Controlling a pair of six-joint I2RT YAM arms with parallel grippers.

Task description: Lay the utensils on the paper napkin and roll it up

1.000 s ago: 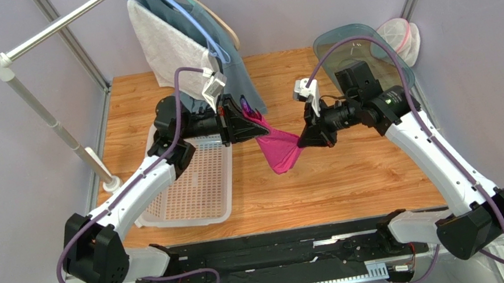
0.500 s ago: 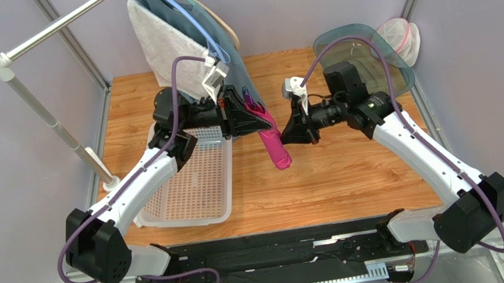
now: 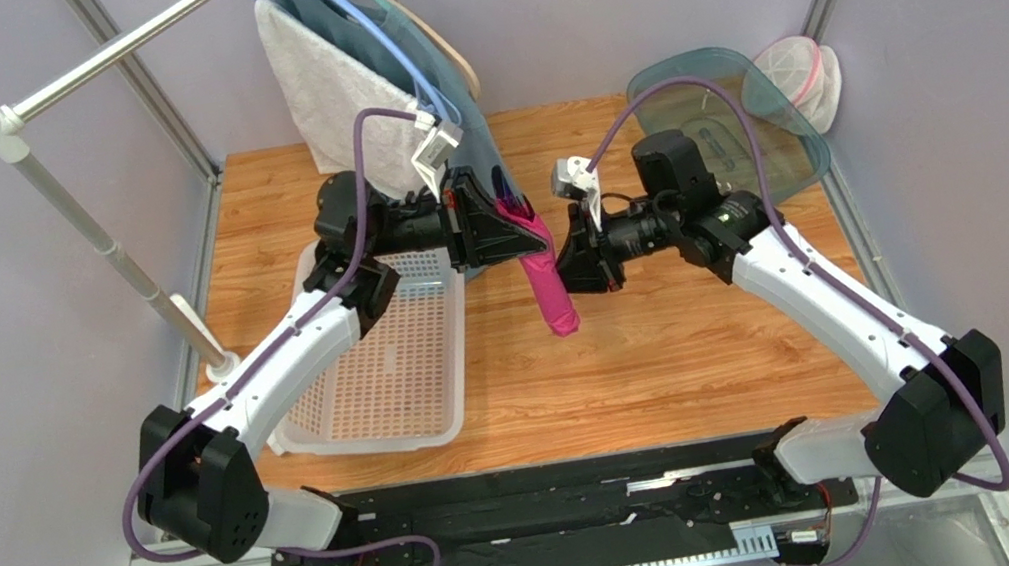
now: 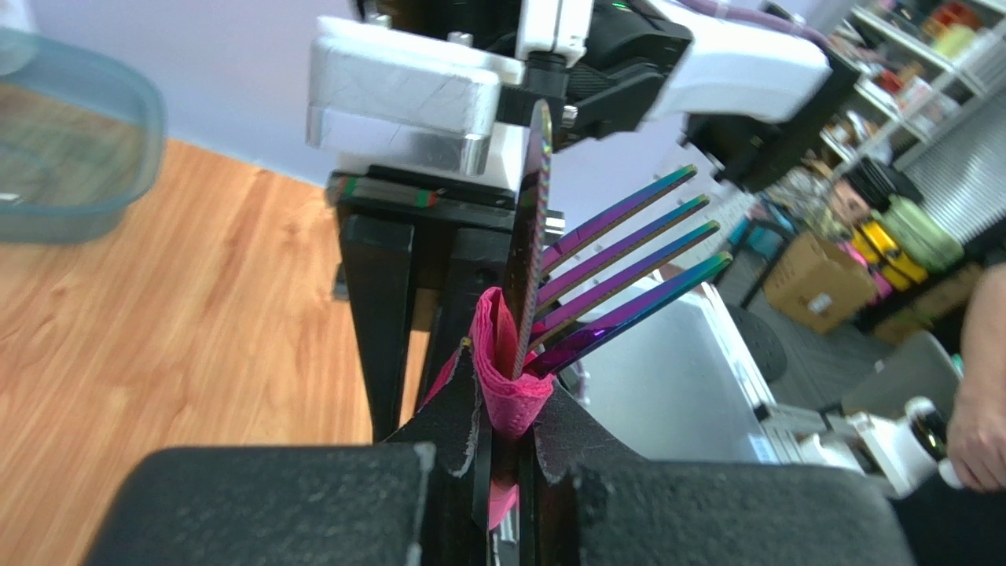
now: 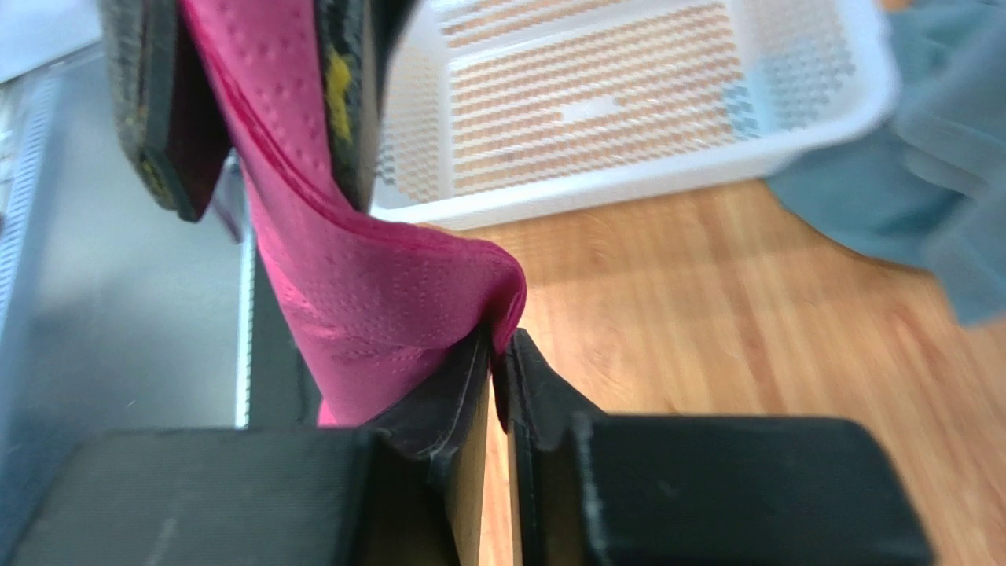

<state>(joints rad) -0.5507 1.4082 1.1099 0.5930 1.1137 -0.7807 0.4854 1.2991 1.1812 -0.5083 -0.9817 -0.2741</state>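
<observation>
From above, finds the left end effector (image 3: 528, 238) clamped tight on the upper end of a thin magenta-pink paper napkin (image 3: 554, 298), rolled into a narrow tube and hanging down from the grip over the wooden counter (image 3: 688, 345), with the tips of slim purple metal utensils (image 3: 500, 205) poking out above the hold. Puts the right end effector (image 3: 570, 270) just beside the roll on its other side, meeting it partway down. Shows a white perforated plastic basket (image 3: 376, 440) on the counter under the left arm, and a grey-white towel (image 3: 321, 92) and a teal cloth (image 3: 490, 149) hanging behind. Through the left wrist camera, shows the left end effector (image 4: 510, 425) pressed together on the napkin's (image 4: 496, 342) bunched end, with the iridescent purple tines of a fork (image 4: 614, 271) fanning up and right out of the roll, and a thin flat purple piece (image 4: 531, 236) edge-on beside them. Through the right wrist camera, shows the right end effector (image 5: 502, 354) all but closed, a thin slit between its pads, with a fold of the napkin (image 5: 378, 283) caught at the very tips. Traces the pink sheet from there up and left into the left end effector's fingers (image 5: 148, 118). Sets the basket (image 5: 661, 177) and the teal cloth (image 5: 933, 177) beyond, blurred.
</observation>
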